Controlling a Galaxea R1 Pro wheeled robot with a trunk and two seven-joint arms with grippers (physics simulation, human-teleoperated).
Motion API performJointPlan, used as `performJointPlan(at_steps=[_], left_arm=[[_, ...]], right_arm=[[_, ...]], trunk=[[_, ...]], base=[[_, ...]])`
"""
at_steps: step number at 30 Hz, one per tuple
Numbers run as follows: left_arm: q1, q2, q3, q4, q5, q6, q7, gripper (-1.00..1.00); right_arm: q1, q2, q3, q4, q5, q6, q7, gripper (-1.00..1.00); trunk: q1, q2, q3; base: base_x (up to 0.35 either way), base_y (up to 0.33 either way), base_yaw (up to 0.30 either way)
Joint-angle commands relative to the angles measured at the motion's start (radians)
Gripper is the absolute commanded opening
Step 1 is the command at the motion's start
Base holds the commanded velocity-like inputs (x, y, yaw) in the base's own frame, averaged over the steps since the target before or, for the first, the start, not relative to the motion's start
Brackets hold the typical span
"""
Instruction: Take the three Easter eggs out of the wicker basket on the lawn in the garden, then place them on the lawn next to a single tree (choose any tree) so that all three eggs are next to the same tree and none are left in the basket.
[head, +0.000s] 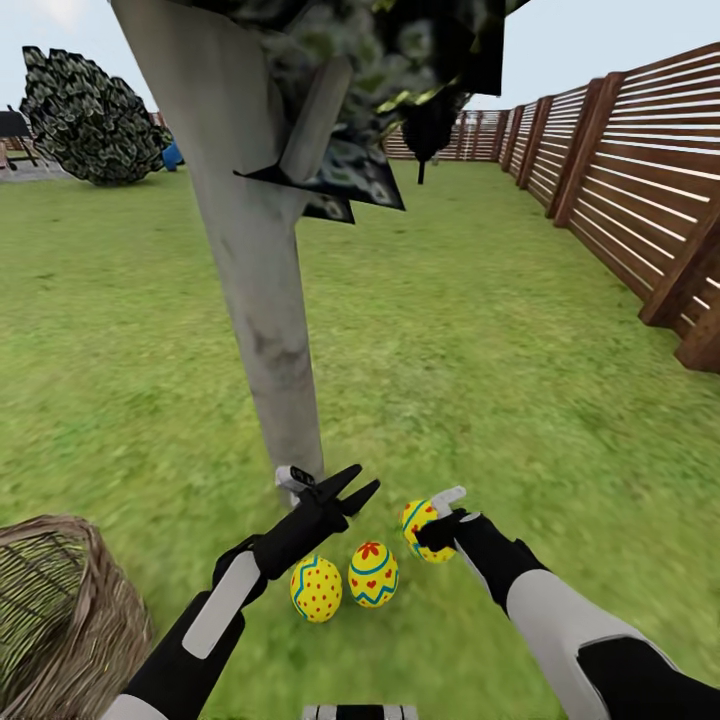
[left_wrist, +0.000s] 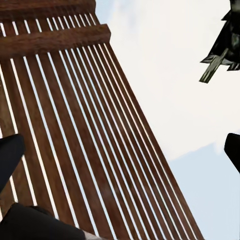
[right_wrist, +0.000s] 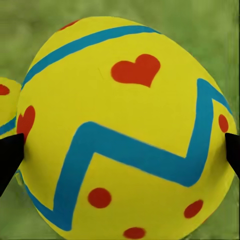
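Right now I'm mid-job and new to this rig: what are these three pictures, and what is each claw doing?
You are driving a simulated two-armed wheeled robot in a garden. The big picture comes from the camera on its head, looking down over both arms. The other two come from cameras on the wrists, looking along each claw's fingers.

In the head view, two painted eggs lie on the lawn by the pale tree trunk: a dotted egg and a heart egg. The right claw is shut on the third egg, just right of those two; whether it touches the grass yet I cannot tell. The right wrist view shows that egg close up, a dark fingertip at each side.

The left claw is open and holds nothing; its camera looks up at the wooden fence and sky. The wicker basket stands at lower left.
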Motion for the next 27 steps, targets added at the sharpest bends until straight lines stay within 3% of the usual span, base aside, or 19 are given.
performJointPlan(at_steps=[1, 2, 4, 10, 13, 18, 27], left_arm=[[-0.001, 0.0, -0.001, 0.0, 0.008, 0.007, 0.001, 1.0], [-0.001, 0.0, -0.001, 0.0, 0.007, 0.007, 0.001, 1.0], [-0.001, 0.0, -0.001, 0.0, 0.007, 0.007, 0.001, 1.0], [-0.001, -0.001, -0.001, 0.0, 0.007, 0.007, 0.001, 1.0], [-0.001, 0.0, -0.001, 0.0, 0.007, 0.007, 0.001, 1.0], [-0.001, 0.0, -0.001, 0.0, 0.007, 0.007, 0.001, 1.0], [-0.001, -0.001, -0.002, 0.002, 0.007, 0.007, 0.002, 1.0]], right_arm=[[-0.004, 0.0, 0.001, 0.009, -0.026, 0.004, -0.015, -1.0], [-0.005, 0.0, 0.001, 0.018, -0.051, 0.002, -0.028, -1.0], [-0.006, 0.001, 0.002, 0.03, -0.061, 0.0, -0.033, -1.0], [-0.006, 0.016, 0.007, 0.05, -0.056, -0.005, -0.035, -1.0], [-0.006, 0.016, 0.007, 0.046, -0.058, -0.073, -0.036, -1.0], [-0.006, 0.015, 0.008, 0.033, -0.051, -0.085, -0.036, -1.0], [-0.006, 0.014, 0.003, 0.031, -0.057, -0.087, -0.036, -1.0]], trunk=[[0.0, -0.001, -0.005], [0.001, -0.001, -0.009], [0.002, -0.001, -0.016], [0.004, -0.003, -0.04], [0.006, -0.003, -0.051], [0.008, -0.005, -0.07], [0.008, -0.005, -0.07]], base=[[0.0, 0.0, 0.0], [0.0, 0.0, 0.0], [0.0, 0.0, 0.0], [0.0, 0.0, 0.0], [0.0, 0.0, 0.0], [0.0, 0.0, 0.0], [0.085, 0.0, 0.0]])
